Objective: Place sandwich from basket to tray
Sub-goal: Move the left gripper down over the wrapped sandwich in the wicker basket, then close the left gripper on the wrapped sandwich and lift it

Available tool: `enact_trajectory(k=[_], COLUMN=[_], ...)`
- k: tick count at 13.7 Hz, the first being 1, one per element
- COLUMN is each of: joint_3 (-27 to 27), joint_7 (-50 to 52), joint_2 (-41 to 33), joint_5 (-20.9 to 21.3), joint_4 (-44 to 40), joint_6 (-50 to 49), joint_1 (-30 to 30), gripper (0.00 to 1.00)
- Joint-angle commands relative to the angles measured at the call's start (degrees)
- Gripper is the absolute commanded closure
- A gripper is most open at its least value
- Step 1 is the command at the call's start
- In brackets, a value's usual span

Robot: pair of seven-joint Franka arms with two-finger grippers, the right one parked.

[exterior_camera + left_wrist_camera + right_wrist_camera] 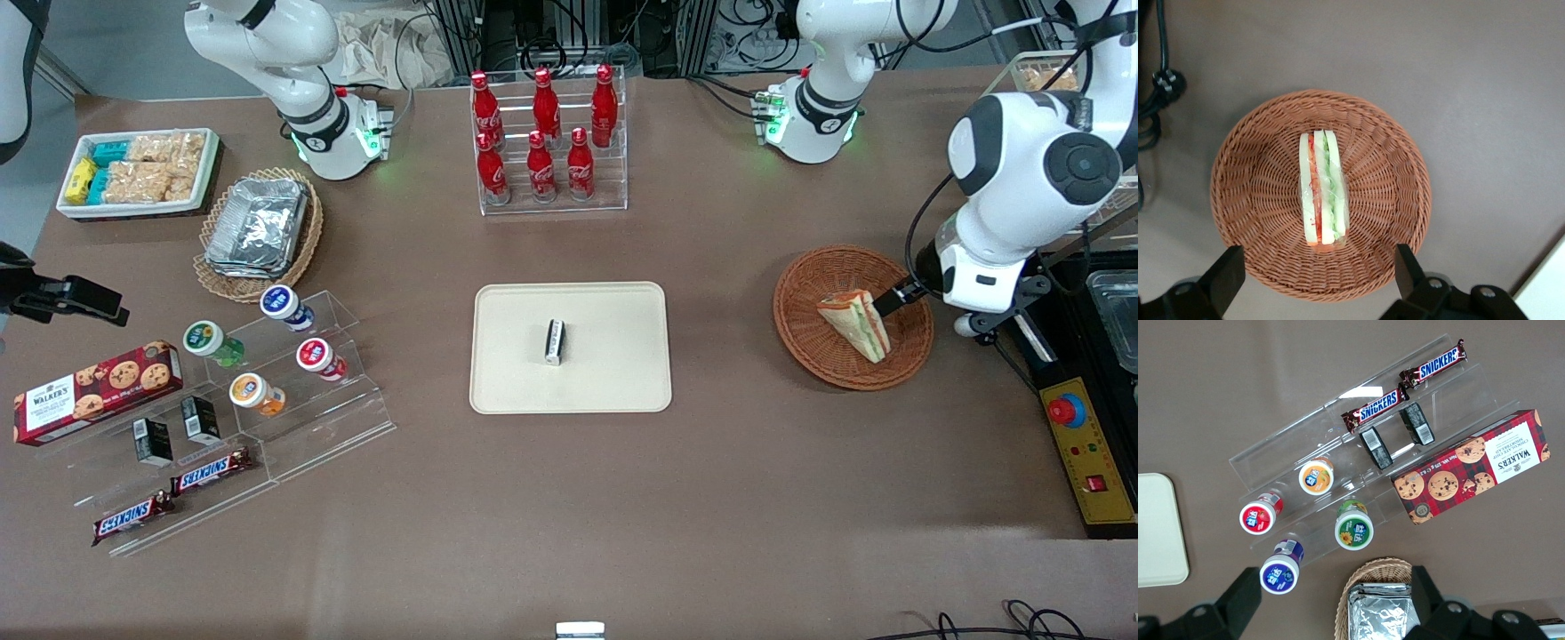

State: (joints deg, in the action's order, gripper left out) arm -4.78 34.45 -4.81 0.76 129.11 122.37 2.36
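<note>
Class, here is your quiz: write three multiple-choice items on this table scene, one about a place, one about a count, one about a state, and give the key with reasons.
1. Where is the sandwich?
A. in the basket
B. on the tray
C. on the bare table

2. How many red cola bottles stand in the clear rack?
A. four
B. six
C. eight

3. The gripper above the basket is:
A. shut on the sandwich
B. open
C. holding a packet

Key: 1 A, wicker surrounds the wedge; 2 B, two rows of three; 3 B, the fingers stand wide apart, touching nothing.
</note>
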Motion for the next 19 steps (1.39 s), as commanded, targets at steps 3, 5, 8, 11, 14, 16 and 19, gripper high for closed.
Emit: enact_trajectory(k=[3, 5, 8, 11, 14, 16, 19], joint_3=[0.0, 0.0, 0.0, 0.0, 0.2, 0.2, 0.2], joint_7=[8.8, 9.2, 9.4, 9.4, 9.2, 9.1, 9.2], joint_2=[0.2, 1.2, 4.1, 7.3, 9.5, 10.5, 10.8], joint_5=[-0.6, -0.6, -0.5, -0.5, -0.5, -0.5, -0.5], joint_4=[8.1, 11.4, 14.8, 17.5, 18.0, 18.0, 17.6], joint_6=[12.2, 17.8, 25.2, 32.4, 34.8, 35.7, 35.7], joint_1=[-0.2, -0.2, -0.2, -0.2, -0.1, -0.1, -0.1], gripper=[0.00, 0.00, 0.00, 0.00, 0.01, 0.78, 1.00])
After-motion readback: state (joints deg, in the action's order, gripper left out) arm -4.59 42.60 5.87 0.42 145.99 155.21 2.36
